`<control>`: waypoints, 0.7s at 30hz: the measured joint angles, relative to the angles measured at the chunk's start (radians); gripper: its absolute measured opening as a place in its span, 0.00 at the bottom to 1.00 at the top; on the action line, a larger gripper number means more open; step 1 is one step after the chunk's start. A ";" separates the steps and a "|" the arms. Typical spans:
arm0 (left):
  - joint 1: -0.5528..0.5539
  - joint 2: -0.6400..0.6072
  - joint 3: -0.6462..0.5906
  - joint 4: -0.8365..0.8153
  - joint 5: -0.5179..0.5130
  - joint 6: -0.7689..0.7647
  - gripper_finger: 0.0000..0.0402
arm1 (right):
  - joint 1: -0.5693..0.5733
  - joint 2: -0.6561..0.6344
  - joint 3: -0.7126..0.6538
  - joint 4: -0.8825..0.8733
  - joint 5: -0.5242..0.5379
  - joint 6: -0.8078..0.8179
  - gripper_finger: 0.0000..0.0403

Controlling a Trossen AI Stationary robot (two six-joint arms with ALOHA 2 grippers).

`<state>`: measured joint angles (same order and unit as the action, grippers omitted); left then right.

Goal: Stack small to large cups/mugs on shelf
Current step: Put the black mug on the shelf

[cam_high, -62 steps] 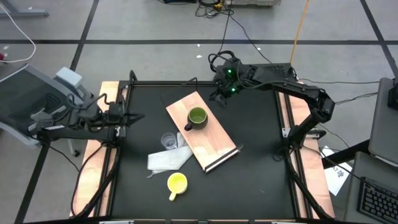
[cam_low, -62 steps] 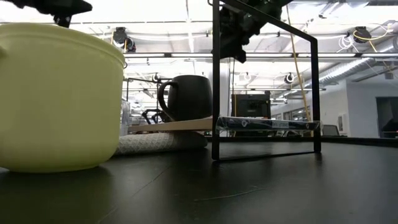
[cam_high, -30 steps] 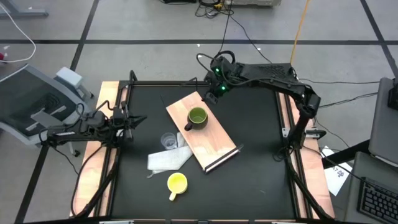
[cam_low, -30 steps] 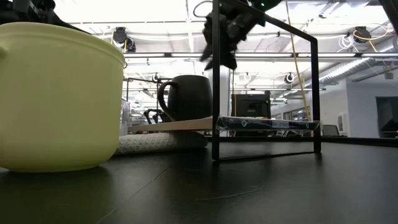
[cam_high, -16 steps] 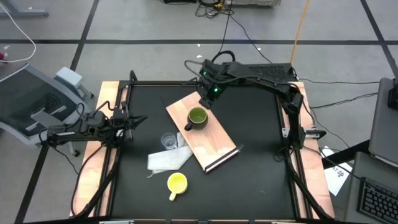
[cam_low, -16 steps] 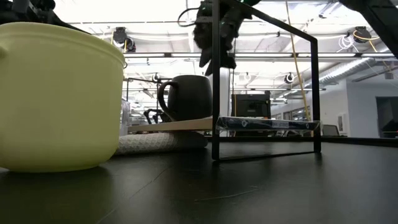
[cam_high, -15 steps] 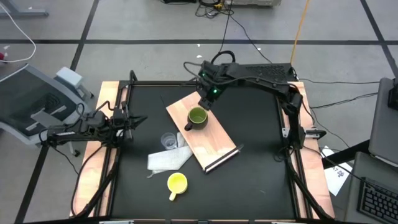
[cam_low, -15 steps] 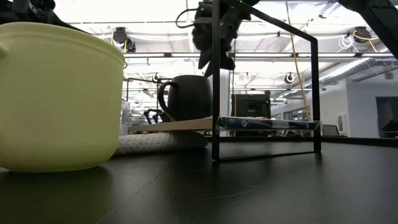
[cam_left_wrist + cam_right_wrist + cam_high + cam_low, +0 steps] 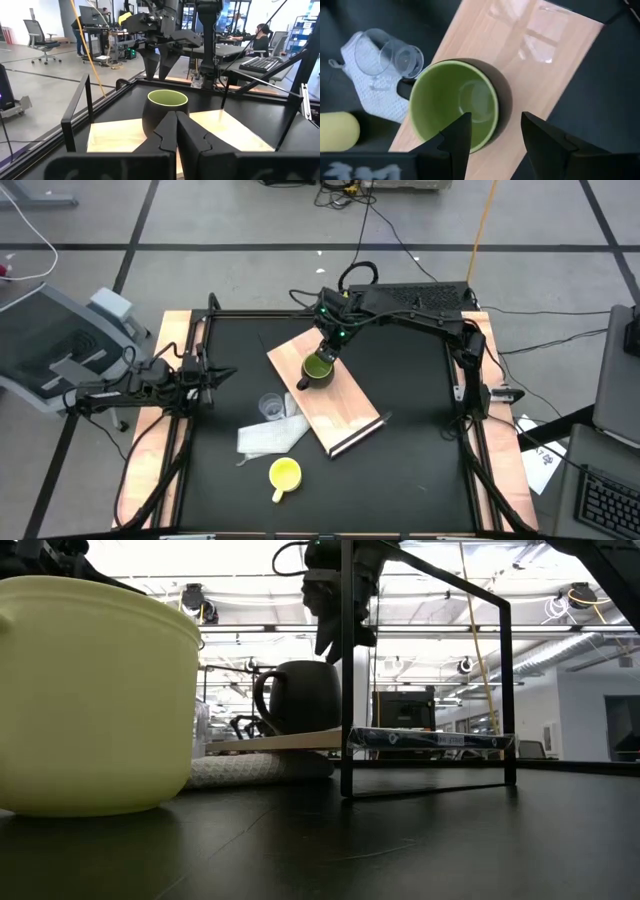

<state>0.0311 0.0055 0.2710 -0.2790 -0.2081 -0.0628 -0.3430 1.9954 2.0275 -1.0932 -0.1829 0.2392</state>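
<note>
Your right gripper (image 9: 325,352) hangs just above the green mug (image 9: 317,369), its 2 fingers spread wide and empty. That mug stands upright on the shelf (image 9: 345,415); the clear cup (image 9: 271,407) and yellow mug (image 9: 285,474) sit off the shelf on the tabletop (image 9: 400,460). Your left gripper (image 9: 222,372) waits closed and empty, well away from the shelf.

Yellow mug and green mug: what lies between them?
In the high view, the white cloth with the clear cup beside it lies between the yellow mug and the green mug.

We see the right gripper (image 9: 326,351) above the green mug (image 9: 317,369) on the shelf (image 9: 345,412); the yellow mug (image 9: 285,474) lies nearer us.
</note>
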 joint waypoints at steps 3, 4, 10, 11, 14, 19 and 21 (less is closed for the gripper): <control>0.000 0.000 0.000 0.000 0.000 0.001 0.01 | 0.002 -0.001 -0.014 0.005 0.002 0.008 0.41; 0.000 0.000 0.000 0.000 0.000 0.001 0.01 | 0.004 -0.001 -0.021 0.007 0.004 0.007 0.41; 0.000 0.000 0.000 0.000 0.000 0.002 0.07 | 0.015 0.000 -0.070 0.047 0.008 0.014 0.41; 0.000 0.000 0.000 0.000 0.000 0.002 0.07 | 0.016 0.000 -0.075 0.049 0.009 0.014 0.41; 0.000 0.000 0.000 0.000 0.000 0.002 0.08 | 0.018 0.000 -0.088 0.051 0.010 0.014 0.41; 0.000 0.000 0.000 0.000 0.000 0.002 0.08 | 0.018 0.000 -0.119 0.082 0.010 0.014 0.41; 0.000 0.000 0.000 0.000 0.000 0.002 0.08 | 0.018 0.000 -0.124 0.093 0.010 0.013 0.41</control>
<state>0.0311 0.0059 0.2710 -0.2790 -0.2077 -0.0606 -0.3252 1.9949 1.9031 -0.9999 -0.1726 0.2519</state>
